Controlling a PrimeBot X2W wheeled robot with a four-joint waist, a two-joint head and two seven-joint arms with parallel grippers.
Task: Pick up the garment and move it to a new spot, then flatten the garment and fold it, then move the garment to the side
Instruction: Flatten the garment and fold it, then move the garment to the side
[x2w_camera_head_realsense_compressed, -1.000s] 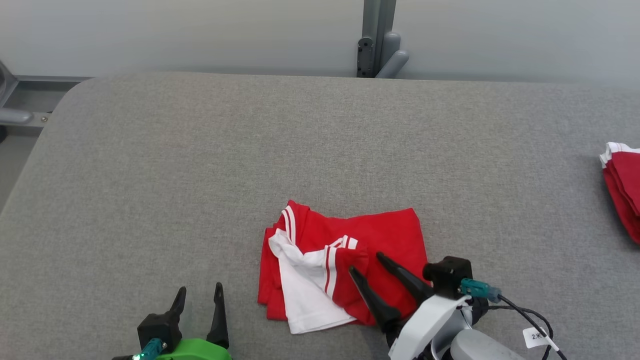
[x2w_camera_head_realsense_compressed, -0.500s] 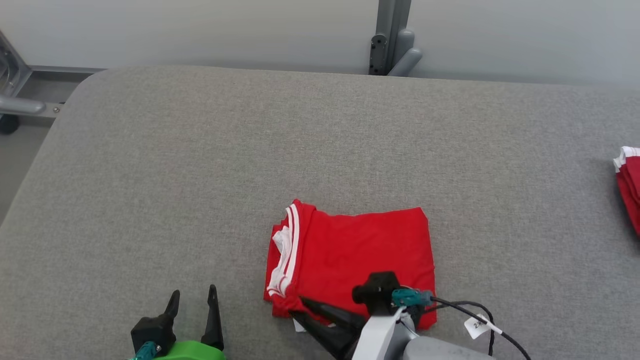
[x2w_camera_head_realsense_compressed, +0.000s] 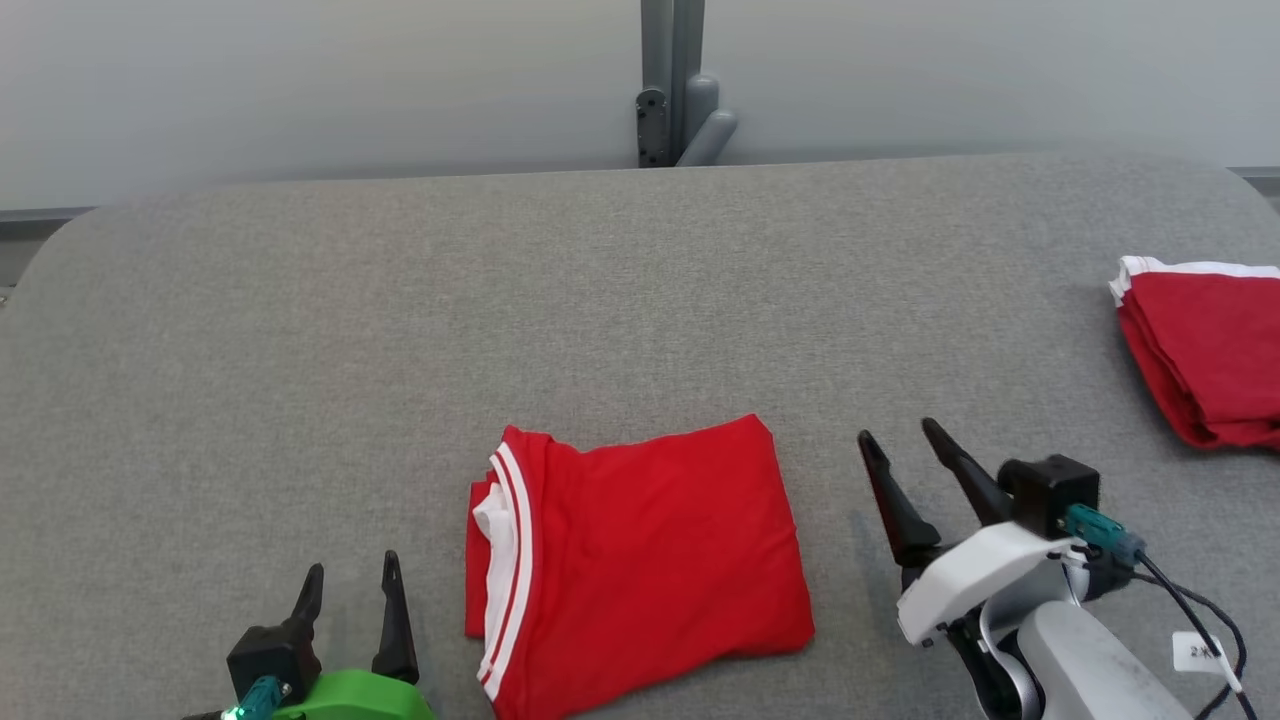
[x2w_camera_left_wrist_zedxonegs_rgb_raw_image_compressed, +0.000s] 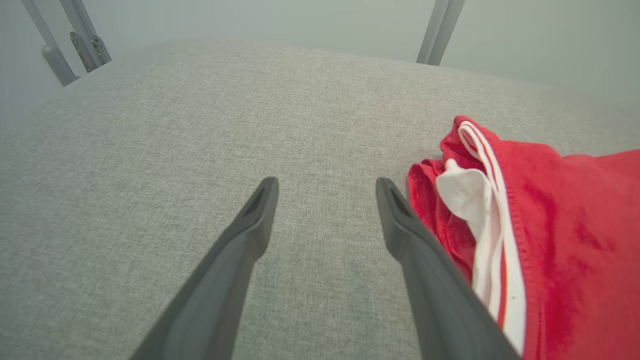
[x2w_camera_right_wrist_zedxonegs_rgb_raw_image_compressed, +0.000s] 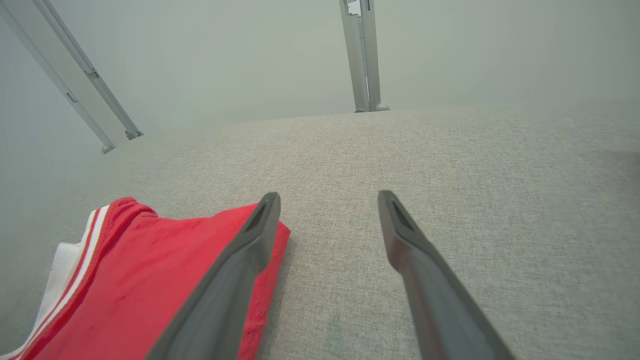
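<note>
Though my right tool (x2w_camera_head_realsense_compressed: 896, 431) lay on the red garment (x2w_camera_head_realsense_compressed: 650, 560) a second ago, it now hangs released beside the finished fold; my left tool (x2w_camera_head_realsense_compressed: 353, 562) gapes empty too.

The head camera looks down on the table (x2w_camera_head_realsense_compressed: 300, 300). Wrist cameras sit low (close above it), sharing the garment (x2w_camera_left_wrist_zedxonegs_rgb_raw_image_compressed: 565, 225).

Grey table (x2w_camera_head_realsense_compressed: 500, 300) under folded garment (x2w_camera_head_realsense_compressed: 640, 560), red pile (x2w_camera_head_realsense_compressed: 1210, 370)

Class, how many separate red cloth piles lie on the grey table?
2: a folded garment at front centre; a red pile at the right edge, cropped, perhaps several pieces.
</note>
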